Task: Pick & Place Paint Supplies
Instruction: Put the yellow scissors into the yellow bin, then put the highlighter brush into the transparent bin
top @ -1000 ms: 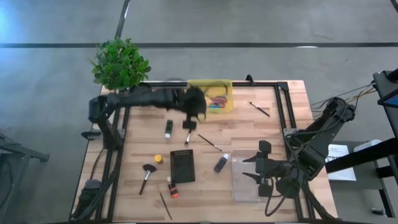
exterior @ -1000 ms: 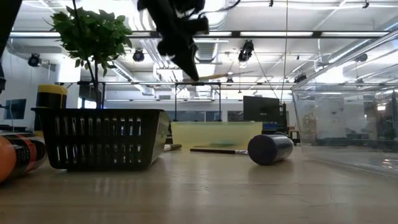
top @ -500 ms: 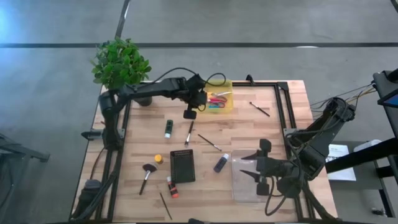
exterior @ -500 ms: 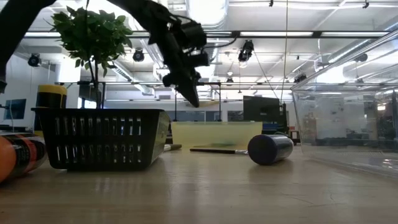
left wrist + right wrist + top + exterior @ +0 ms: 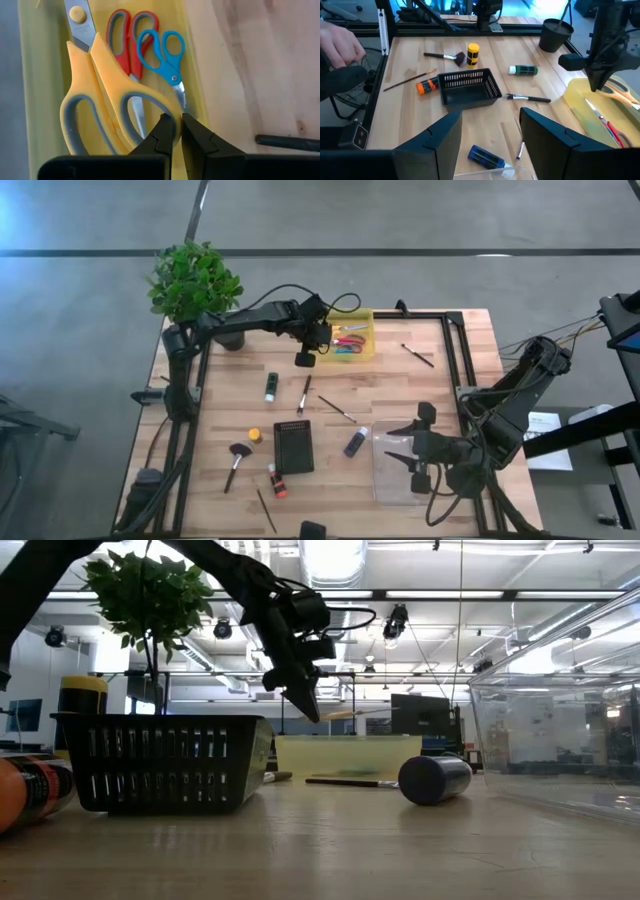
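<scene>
My left gripper [image 5: 322, 341] [image 5: 314, 715] [image 5: 177, 131] hovers over the yellow tray [image 5: 367, 350], shut on yellow scissors [image 5: 95, 75] [image 5: 340, 713]. Red scissors [image 5: 131, 35] and blue scissors [image 5: 165, 55] lie in the tray. On the table lie a green tube [image 5: 271, 387], a dark blue tube [image 5: 356, 442], a red-orange tube [image 5: 277, 480], a yellow tube [image 5: 255, 435], a soft-headed brush [image 5: 237, 463] and thin brushes [image 5: 304, 393] [image 5: 338, 409] [image 5: 418, 355] [image 5: 265, 508]. My right gripper [image 5: 398, 447] [image 5: 490, 135] waits open at the clear box [image 5: 390, 470]. My left gripper pinches the yellow scissors by the rim of a handle loop [image 5: 172, 107], coming from above and pointing down. The scissors hang clear above the tray, nearly level, blades pointing away from the fingers toward the table's right. The fingers themselves hide the exact spot of contact.
A black mesh basket [image 5: 293, 446] [image 5: 160, 760] stands mid-table. A potted plant [image 5: 195, 280] sits at the far left corner. Black frame rails [image 5: 455, 360] run along the table's sides. A person's hand [image 5: 340, 47] shows beyond the table in the right wrist view.
My left gripper has come down toward the yellow tray and shifted slightly toward the table's far side, carrying the yellow scissors lower with it. In the last half second it has nearly stopped. My right arm has kept still.
</scene>
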You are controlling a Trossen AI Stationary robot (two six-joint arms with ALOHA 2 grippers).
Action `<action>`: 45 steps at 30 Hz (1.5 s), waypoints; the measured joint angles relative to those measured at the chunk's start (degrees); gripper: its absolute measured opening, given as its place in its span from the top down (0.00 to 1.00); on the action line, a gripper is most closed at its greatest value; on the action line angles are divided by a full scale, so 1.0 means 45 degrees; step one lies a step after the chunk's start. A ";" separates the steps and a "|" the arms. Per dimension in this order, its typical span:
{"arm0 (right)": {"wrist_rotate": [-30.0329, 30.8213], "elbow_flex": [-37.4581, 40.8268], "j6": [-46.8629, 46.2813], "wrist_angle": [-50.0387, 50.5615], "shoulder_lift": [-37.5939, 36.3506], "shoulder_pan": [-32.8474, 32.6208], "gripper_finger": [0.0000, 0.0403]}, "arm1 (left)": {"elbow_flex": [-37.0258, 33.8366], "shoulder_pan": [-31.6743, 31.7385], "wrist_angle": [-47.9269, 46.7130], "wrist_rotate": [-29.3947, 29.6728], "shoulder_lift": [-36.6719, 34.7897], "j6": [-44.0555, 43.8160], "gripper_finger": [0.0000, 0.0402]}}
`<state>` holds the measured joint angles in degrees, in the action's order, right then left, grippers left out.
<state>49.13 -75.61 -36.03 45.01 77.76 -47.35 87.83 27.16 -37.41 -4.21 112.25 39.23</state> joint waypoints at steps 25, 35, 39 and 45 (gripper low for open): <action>-0.0027 0.0190 0.0144 0.0144 0.0003 -0.0004 0.51 | 0.0000 -0.0379 -0.0639 -0.0451 -0.1058 -0.0967 0.68; 0.0075 0.0194 0.0071 0.0291 0.0010 0.0000 0.51 | 0.0000 -0.2149 -0.6369 -0.0691 -0.3734 -0.4072 0.68; 0.0120 0.0199 0.0346 0.0227 0.0010 0.0000 0.51 | 0.0000 -0.3054 -0.8604 -0.0725 -0.4764 -0.5974 0.68; 0.0167 0.0199 0.0479 0.0137 0.0010 0.0000 0.51 | 0.0000 -0.4673 -1.0115 -0.0688 -0.6031 -0.8429 0.68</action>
<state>49.88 -74.72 -33.88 45.63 77.80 -47.35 87.83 6.13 -82.93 -7.30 85.11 1.30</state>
